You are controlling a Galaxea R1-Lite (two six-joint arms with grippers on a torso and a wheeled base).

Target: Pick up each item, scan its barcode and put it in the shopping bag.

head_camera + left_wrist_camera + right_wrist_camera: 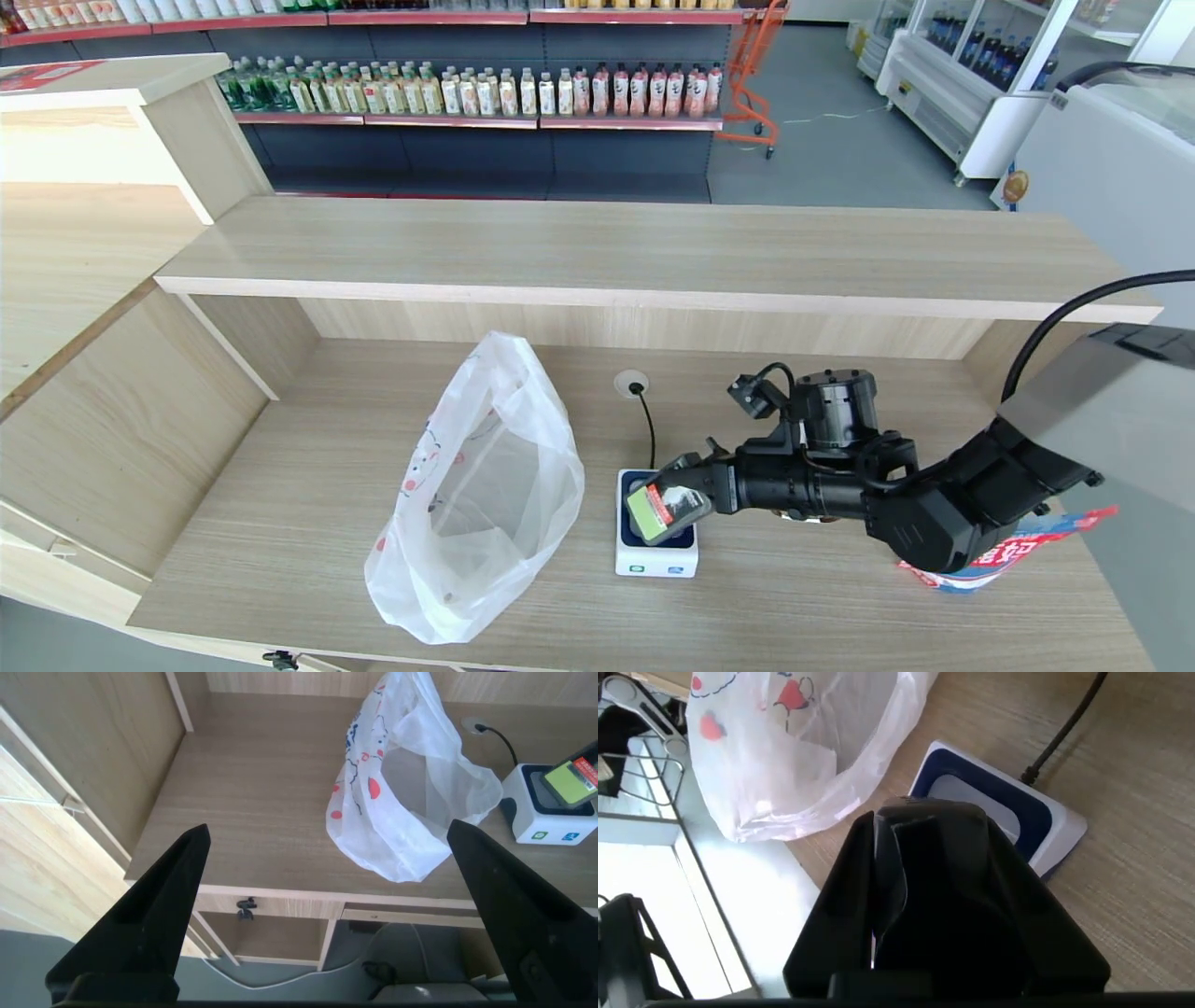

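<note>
Above the scanner point(656, 560), at the middle of the tabletop point(794, 607), the right jaws are closed on a small packet point(644, 513). The packet is held tilted, its green face turned up and left toward the shopping bag point(485, 504). Its long axis appears to run left to right, in line with the forearm. Its right end sits between the jaws and its green end projects past them. In the right wrist view the packet's dark side shows between the jaws, with scanner and bag beyond. The left wrist view shows the green face and a red band over the scanner. The left jaws stand spread wide, holding nothing, off the tabletop's near edge. A cable point(647, 425) runs from the scanner's far side.
</note>
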